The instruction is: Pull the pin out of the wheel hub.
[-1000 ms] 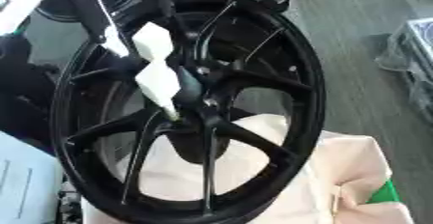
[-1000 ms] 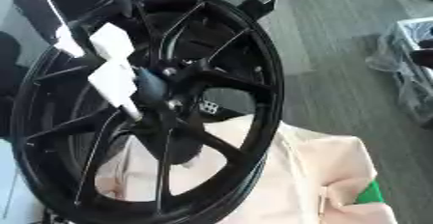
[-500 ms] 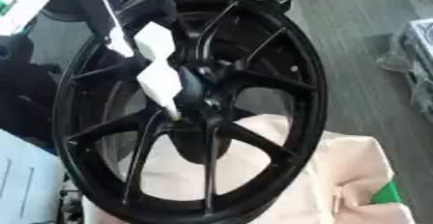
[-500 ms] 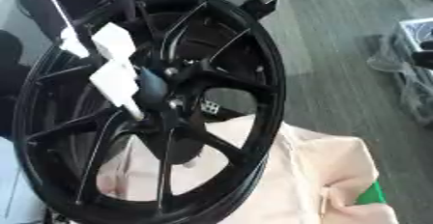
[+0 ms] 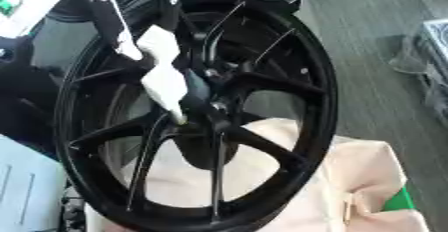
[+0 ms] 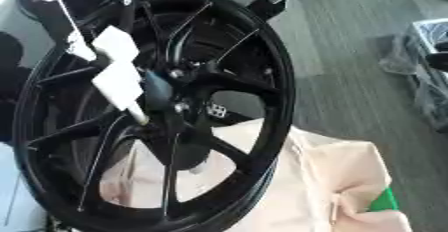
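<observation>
Hub point(image 5: 210, 107) of black wheel point(image 5: 319, 101): left hand point(image 5: 164, 78) reaches down from upper left, white blocks at centre; grip cannot be determined.

wheel point(image 5: 315, 101): lower rim is cut off by the bottom edge
hub point(image 5: 206, 101): partly covered by the white blocks; no pin can be made out
left hand point(image 5: 162, 76): blurred, finger state cannot be told; arm is cut off at the top edge
cloth point(image 6: 341, 176): partly hidden behind the spokes
</observation>
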Controlling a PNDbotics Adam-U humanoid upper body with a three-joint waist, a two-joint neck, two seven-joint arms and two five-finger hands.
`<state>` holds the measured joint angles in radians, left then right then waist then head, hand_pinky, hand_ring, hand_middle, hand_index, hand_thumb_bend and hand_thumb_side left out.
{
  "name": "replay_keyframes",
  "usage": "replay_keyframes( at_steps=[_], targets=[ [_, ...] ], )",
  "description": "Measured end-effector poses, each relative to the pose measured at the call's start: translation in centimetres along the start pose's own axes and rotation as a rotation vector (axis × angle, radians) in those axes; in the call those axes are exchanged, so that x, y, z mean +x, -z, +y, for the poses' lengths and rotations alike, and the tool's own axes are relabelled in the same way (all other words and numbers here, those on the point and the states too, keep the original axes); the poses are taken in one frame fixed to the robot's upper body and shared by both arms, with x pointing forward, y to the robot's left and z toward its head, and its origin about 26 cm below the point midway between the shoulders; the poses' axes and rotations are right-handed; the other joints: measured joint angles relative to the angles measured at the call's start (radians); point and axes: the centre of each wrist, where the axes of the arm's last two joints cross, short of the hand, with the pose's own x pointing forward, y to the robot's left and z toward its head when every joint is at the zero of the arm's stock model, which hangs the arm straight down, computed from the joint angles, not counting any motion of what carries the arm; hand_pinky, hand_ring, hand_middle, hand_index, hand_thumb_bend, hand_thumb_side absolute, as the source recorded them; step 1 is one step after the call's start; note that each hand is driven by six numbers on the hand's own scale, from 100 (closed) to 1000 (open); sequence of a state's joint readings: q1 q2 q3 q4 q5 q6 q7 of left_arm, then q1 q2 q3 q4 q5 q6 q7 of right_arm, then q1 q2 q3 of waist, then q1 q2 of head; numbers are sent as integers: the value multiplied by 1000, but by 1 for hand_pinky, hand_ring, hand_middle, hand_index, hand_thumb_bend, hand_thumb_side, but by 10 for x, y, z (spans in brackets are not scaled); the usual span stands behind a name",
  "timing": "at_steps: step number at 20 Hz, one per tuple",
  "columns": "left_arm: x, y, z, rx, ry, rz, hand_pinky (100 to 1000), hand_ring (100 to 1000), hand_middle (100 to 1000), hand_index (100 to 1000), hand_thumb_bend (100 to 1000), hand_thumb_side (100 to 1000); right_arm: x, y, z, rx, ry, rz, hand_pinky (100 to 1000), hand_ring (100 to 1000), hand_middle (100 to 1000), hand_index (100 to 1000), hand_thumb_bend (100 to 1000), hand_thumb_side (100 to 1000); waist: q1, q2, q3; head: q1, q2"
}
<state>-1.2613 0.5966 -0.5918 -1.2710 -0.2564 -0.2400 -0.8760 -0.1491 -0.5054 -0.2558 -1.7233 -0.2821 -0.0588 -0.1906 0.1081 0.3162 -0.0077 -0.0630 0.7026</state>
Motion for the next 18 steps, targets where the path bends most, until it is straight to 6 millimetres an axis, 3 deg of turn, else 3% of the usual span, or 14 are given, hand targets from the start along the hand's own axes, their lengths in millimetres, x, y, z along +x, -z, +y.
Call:
replay_keyframes(
  at_steps=[8,18],
  targets=[
    [4,-5,6,24,47,25,684,594,423,278,404,100,0,0,0,2,-4,1,711,619,583,726,100,610,0,0,1,0,10],
    [10,-39,32,134,53,24,669,590,418,276,365,100,0,0,0,2,-5,2,711,619,584,727,100,609,0,-1,4,-1,17]
  ],
)
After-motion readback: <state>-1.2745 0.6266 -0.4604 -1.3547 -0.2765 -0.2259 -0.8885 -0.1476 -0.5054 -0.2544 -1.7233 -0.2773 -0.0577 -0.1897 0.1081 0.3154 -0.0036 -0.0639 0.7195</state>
